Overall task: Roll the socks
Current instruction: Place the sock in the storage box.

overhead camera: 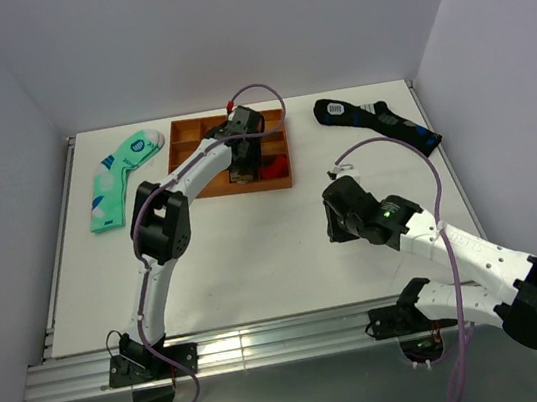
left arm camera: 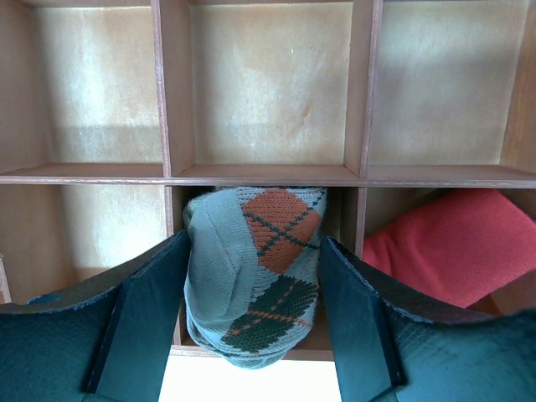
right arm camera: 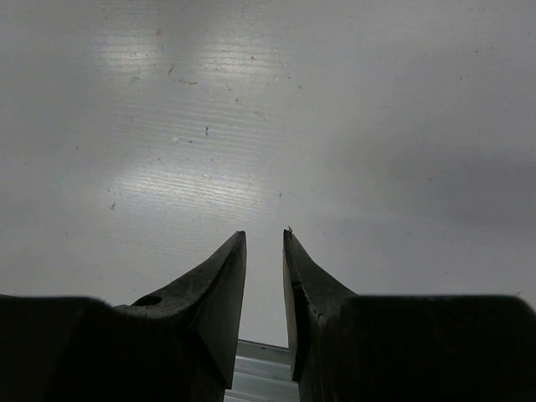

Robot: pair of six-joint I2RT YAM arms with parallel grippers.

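- Here, the rolled sock [left arm camera: 251, 285] sat in a middle compartment of the wooden tray [left arm camera: 268, 174], next to a red cloth [left arm camera: 456, 243].
- The left gripper [left arm camera: 254, 251] straddled the sock widely; whether it gripped could not be told.
- The right gripper [right arm camera: 265, 239] hung over the bench [right arm camera: 251, 100], narrowly parted and empty.

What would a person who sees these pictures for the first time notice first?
A rolled argyle sock with orange diamonds sits in the middle compartment of the near row of the wooden tray, between the fingers of the left tool. A red cloth lies in the compartment to its right. On the table, a mint-green sock lies left of the tray and a black sock far to its right.
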